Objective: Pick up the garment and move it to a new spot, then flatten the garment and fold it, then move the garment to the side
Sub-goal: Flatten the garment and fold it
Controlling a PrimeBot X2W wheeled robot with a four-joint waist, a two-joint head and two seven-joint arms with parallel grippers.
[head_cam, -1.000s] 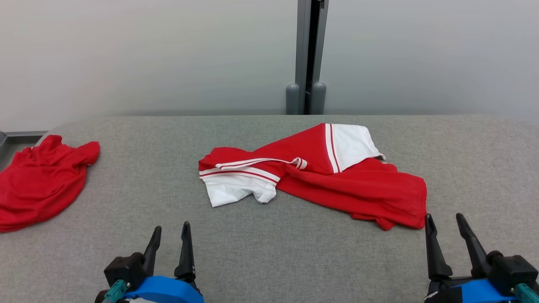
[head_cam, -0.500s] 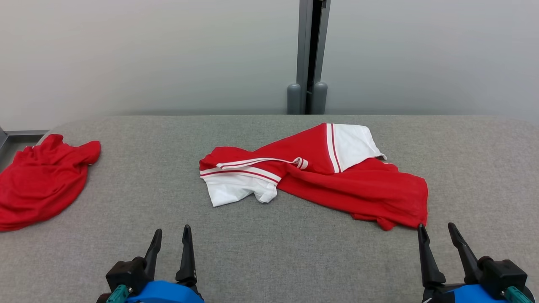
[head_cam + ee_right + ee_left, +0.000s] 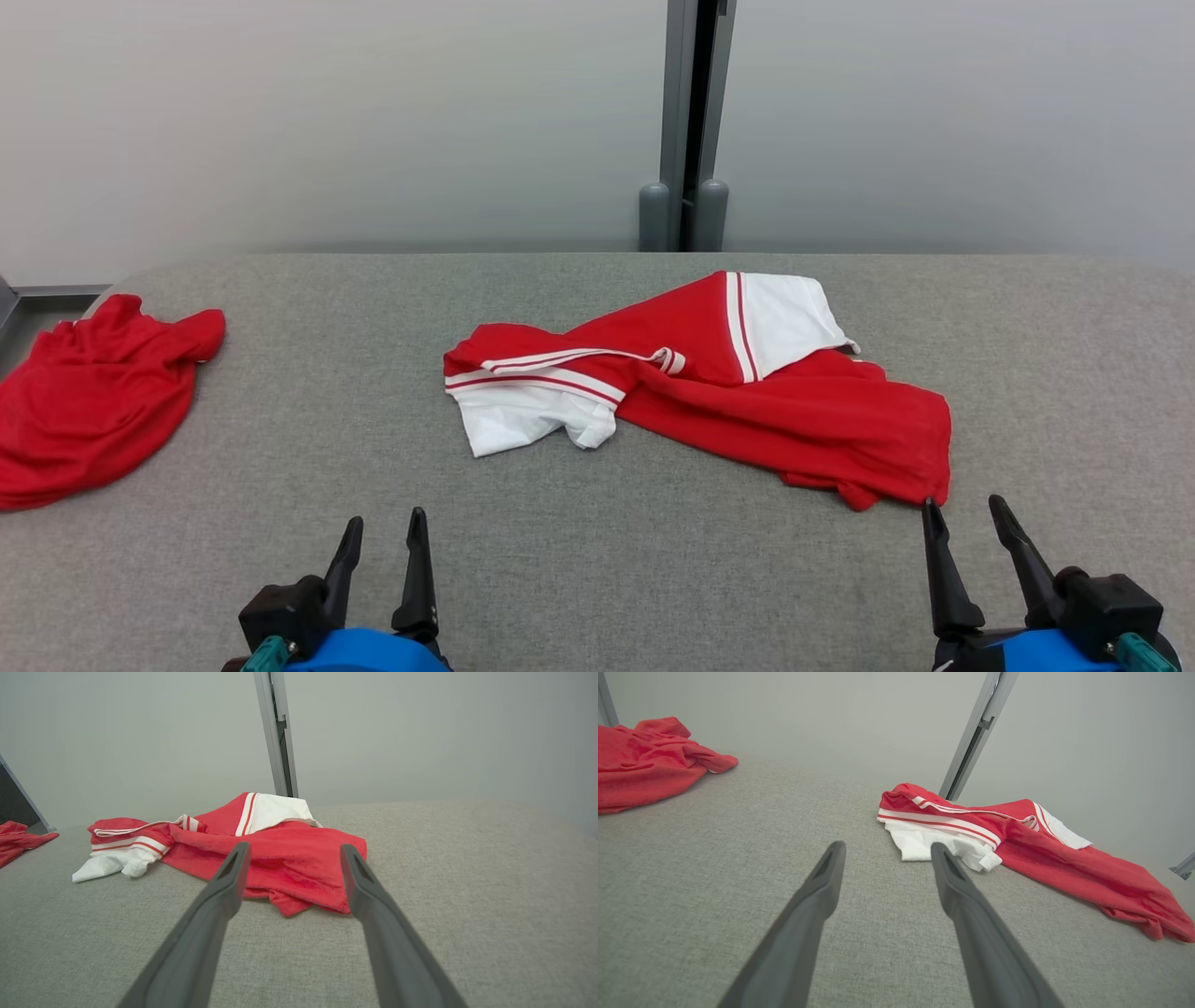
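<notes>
- Near the middle of the grey tabletop [image 3: 597,569], the red-and-white garment [image 3: 775,411] is lying crumpled. Its white striped parts are showing at the left end and toward the far edge, and its red body is trailing off to the right.
- At the lower left of the head view, the left gripper [image 3: 386,518] is hovering with its two dark fingers spread apart. It is holding nothing and sitting well short of the garment's white end.
- At the lower right, the right gripper [image 3: 962,502] is standing with its jaws wide and empty, its tips pointing at the garment's near red corner, just beside it. Whether one tip is touching the fabric cannot be told.
- On the far left of the tabletop, a second red cloth [image 3: 93,401] is lying bunched, well apart from the garment.
- Behind the tabletop, a grey post [image 3: 686,121] is rising against the pale wall [image 3: 280,121].
</notes>
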